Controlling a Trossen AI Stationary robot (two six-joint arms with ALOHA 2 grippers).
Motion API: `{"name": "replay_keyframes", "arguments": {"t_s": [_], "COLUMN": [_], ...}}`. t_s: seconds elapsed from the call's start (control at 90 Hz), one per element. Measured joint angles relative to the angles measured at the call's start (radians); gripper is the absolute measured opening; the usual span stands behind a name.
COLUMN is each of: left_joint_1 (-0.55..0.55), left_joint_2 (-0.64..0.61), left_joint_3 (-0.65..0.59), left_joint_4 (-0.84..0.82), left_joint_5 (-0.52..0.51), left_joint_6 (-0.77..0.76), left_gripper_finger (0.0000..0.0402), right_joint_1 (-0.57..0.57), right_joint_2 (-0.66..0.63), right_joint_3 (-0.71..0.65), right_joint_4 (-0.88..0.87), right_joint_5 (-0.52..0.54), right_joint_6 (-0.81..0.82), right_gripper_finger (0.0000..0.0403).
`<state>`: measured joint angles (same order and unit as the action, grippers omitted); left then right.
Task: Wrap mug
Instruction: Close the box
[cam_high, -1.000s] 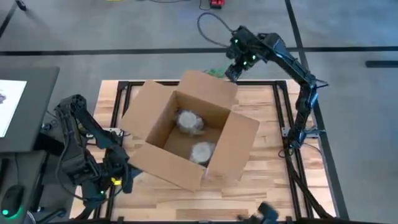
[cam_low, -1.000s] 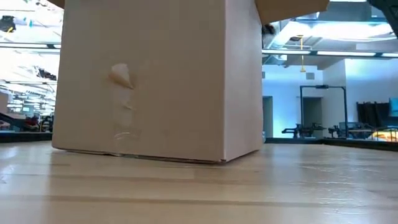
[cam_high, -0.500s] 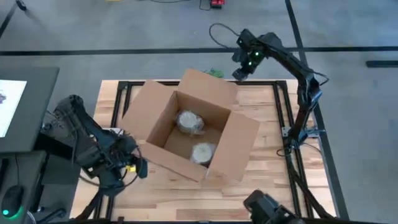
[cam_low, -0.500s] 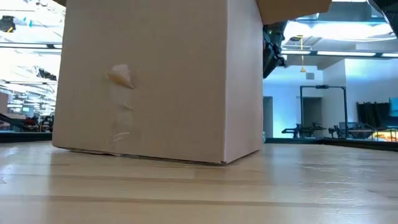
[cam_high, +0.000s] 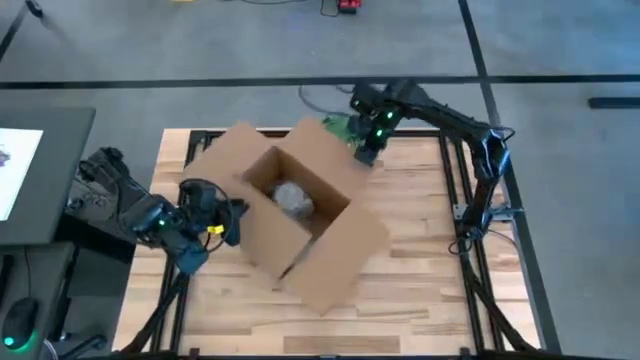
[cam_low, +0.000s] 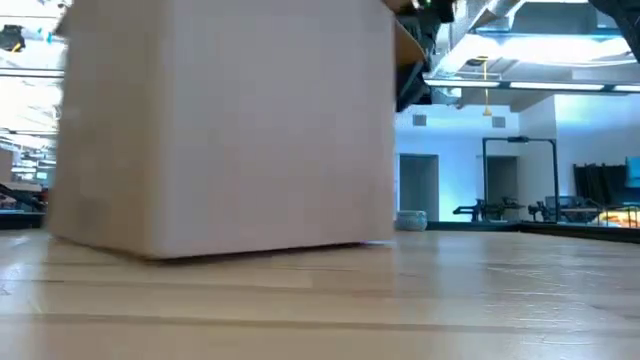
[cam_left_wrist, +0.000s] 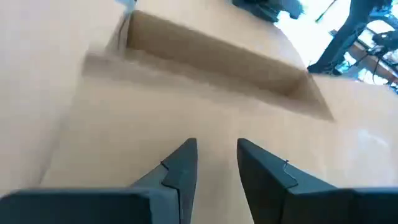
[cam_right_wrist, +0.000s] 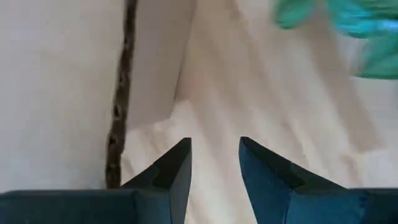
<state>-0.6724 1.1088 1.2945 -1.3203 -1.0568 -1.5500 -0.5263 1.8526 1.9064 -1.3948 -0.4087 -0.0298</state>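
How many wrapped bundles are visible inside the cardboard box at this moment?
1. One pale wrapped bundle lies on the floor of the open cardboard box, seen in the high view. The box walls hide part of the inside, so another may be concealed.

Plain tan cardboard box (cam_high: 300, 215), grey-white wrapped bundle (cam_high: 291, 198) inside. Light striped-wood table (cam_high: 430, 280), black frame. Green item (cam_high: 338, 126) at far edge.

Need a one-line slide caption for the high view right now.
Left gripper at the open box's near-left wall, right gripper at its far flap; one wrapped bundle visible inside.
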Motion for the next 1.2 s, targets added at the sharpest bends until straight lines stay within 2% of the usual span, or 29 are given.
{"name": "replay_keyframes", "arguments": {"t_s": [0.189, 0.456, 0.622, 0.767, 0.933, 1.011, 1.2], "left_joint_1": [0.039, 0.042, 0.039, 0.039, 0.039, 0.039, 0.038], "left_joint_2": [-0.014, -0.024, -0.029, -0.031, -0.042, -0.053, -0.064], "left_joint_3": [-0.007, -0.007, -0.007, -0.007, 0.031, 0.087, 0.272], "left_joint_4": [-0.018, -0.017, -0.021, -0.016, -0.003, 0.002, 0.004], "left_joint_5": [0.004, 0.014, 0.063, 0.066, 0.075, 0.126, 0.388], "left_joint_6": [0.06, 0.109, 0.135, 0.158, 0.178, 0.205, 0.378], "left_gripper_finger": [0.0094, 0.0094, 0.0094, 0.0094, 0.0094, 0.0094, 0.0094], "right_joint_1": [0.114, 0.206, 0.247, 0.294, 0.364, 0.394, 0.451], "right_joint_2": [0.0, -0.009, -0.022, -0.023, -0.024, -0.023, -0.018], "right_joint_3": [0.0, 0.003, 0.066, 0.15, 0.195, 0.205, 0.206], "right_joint_4": [0.009, 0.073, 0.083, 0.106, 0.196, 0.217, 0.275], "right_joint_5": [0.012, 0.051, 0.054, 0.054, 0.044, 0.044, 0.044], "right_joint_6": [0.052, 0.151, 0.185, 0.214, 0.223, 0.241, 0.243], "right_gripper_finger": [0.0122, 0.0122, 0.0122, 0.0122, 0.0122, 0.0122, 0.0122]}}
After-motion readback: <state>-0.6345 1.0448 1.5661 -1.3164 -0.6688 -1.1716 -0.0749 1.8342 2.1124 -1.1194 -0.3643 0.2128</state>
